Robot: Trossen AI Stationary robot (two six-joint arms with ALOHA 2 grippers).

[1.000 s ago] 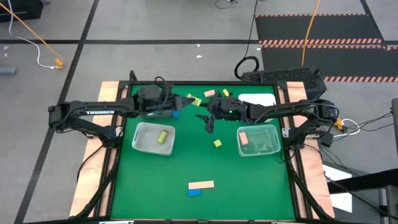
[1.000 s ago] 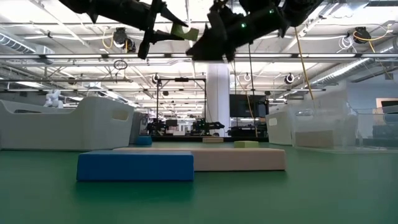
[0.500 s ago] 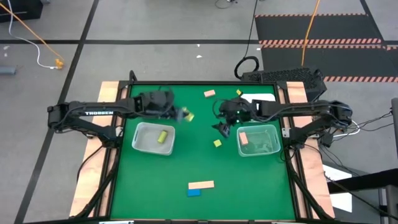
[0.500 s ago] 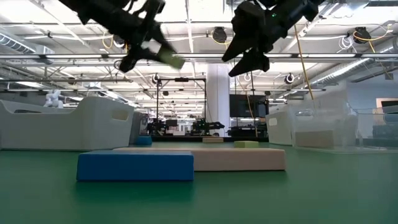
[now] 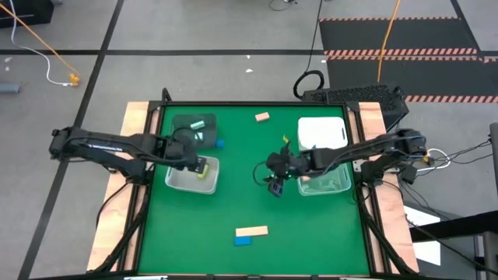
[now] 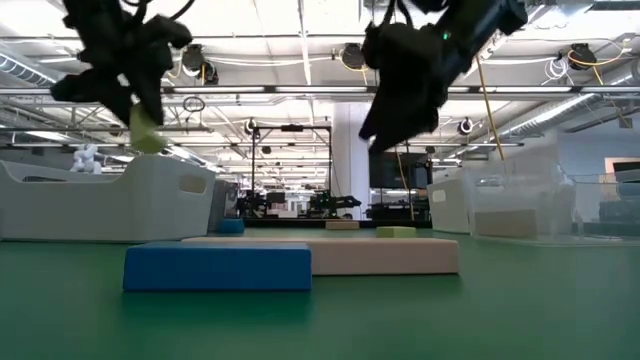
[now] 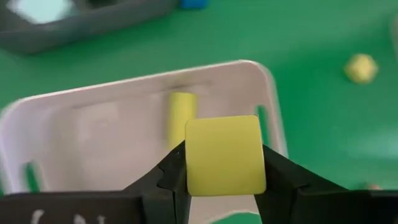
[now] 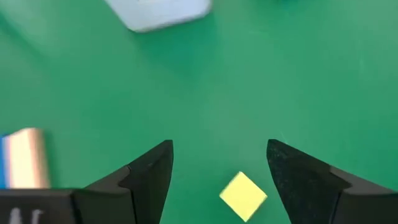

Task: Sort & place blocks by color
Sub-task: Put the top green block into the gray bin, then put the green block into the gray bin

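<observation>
My left gripper [image 5: 201, 165] hangs over the left clear bin [image 5: 177, 180], shut on a yellow-green block [image 7: 224, 155]. A yellow-green bar [image 7: 180, 115] lies on that bin's floor. My right gripper [image 8: 219, 149] is open and points down at the table's middle. Its fingers hang above a small yellow-green block [image 8: 243, 196] that lies flat on the green mat, and do not touch it. A mint block [image 5: 196, 123] lies in the dark grey bin [image 5: 184, 132]. A blue block [image 5: 220, 143] lies beside that bin. My left gripper pinches the yellow-green block by two opposite sides [image 7: 191, 163] between its two fingers. The fingers come from above and point down. The block is lifted clear above the left clear bin, with a flat face toward the wrist camera.
A tan-orange bar [image 5: 251, 231] and a blue bar [image 5: 243, 240] lie side by side near the front edge. A tan-orange block [image 5: 262, 117] lies at the far edge. The white bin [image 5: 322, 132] and right clear bin [image 5: 331, 183] stand at the right.
My left gripper has carried its yellow-green block from the far middle toward the table's left and near side, and now hangs over the left clear bin. My right gripper has moved toward the near edge and down over the yellow-green block on the mat.
</observation>
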